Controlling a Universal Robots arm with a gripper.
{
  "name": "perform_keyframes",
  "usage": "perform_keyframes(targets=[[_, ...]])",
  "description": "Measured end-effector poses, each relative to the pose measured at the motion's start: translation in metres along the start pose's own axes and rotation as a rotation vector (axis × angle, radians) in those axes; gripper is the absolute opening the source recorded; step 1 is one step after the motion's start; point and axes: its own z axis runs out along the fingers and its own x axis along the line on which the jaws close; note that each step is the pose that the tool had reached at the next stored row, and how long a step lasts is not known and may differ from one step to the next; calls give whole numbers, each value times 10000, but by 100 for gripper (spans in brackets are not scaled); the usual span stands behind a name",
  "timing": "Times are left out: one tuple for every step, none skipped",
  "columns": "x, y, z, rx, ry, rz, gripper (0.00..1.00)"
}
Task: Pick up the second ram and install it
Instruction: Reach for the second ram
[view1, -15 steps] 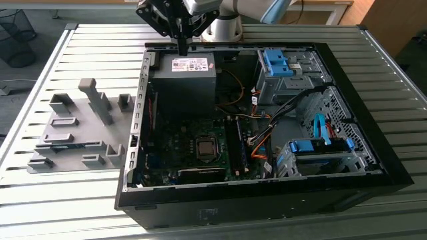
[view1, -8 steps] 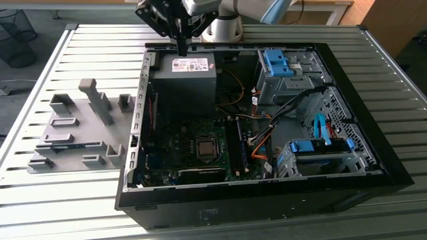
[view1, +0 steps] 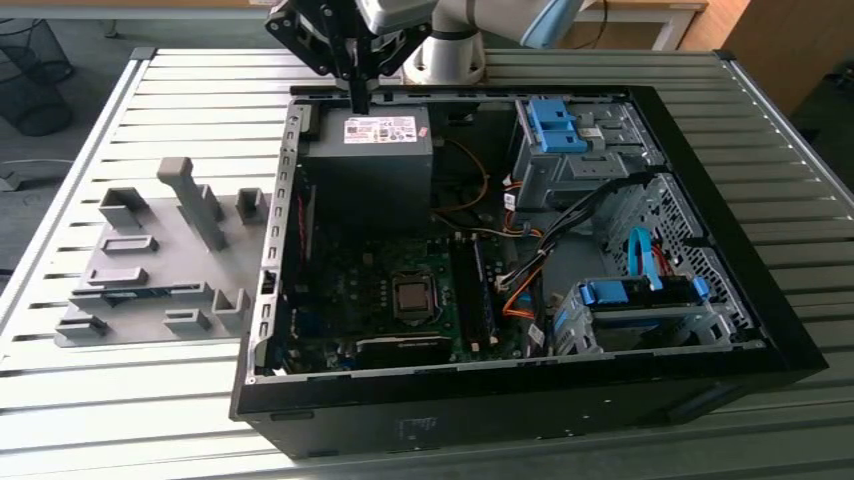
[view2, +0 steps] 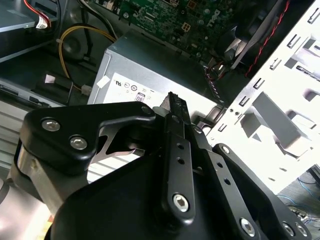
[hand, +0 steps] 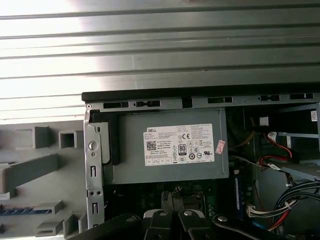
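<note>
The second ram (view1: 158, 291) is a thin blue-green strip standing on edge in the grey holder plate (view1: 147, 215), on the exterior view's left beside the open computer case. The first wrist view shows the ram's (hand: 11, 211) blue edge between the holder's blocks. My gripper (view1: 359, 100) hangs shut and holds nothing. It is above the grey power supply (view1: 367, 150) at the back of the case, well away from the ram. In the second wrist view the gripper (view2: 173, 101) has its fingertips together over the power supply's (view2: 150, 70) label. The long black memory slots (view1: 477, 290) lie on the motherboard beside the processor socket (view1: 411, 295).
The black case (view1: 534, 400) lies open on a slatted metal table (view1: 174, 90). Drive cages with blue latches (view1: 554, 125) and bundles of orange, black and blue cables (view1: 534, 270) fill the case's right half. The case's metal rim (hand: 95, 170) separates the holder plate from the interior.
</note>
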Motion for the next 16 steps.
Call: perform_keyframes(targets=[[2, 0, 0, 0, 0, 0, 11], [4, 0, 1, 0, 0, 0, 11], [5, -1, 2, 0, 0, 0, 11], [7, -1, 2, 0, 0, 0, 11], [9, -1, 3, 0, 0, 0, 11], [11, -1, 3, 0, 0, -1, 11], [12, -1, 4, 0, 0, -1, 11], [15, -1, 5, 0, 0, 0, 11], [17, -2, 5, 0, 0, -1, 11], [20, -2, 6, -1, 0, 0, 11], [22, -2, 7, -1, 0, -1, 11], [25, -2, 7, -1, -1, 0, 11], [28, -3, 7, 0, 0, 0, 11], [30, -3, 8, -1, -1, -1, 11], [32, -3, 8, -1, 0, -1, 11], [34, -3, 9, 0, 0, -1, 11]])
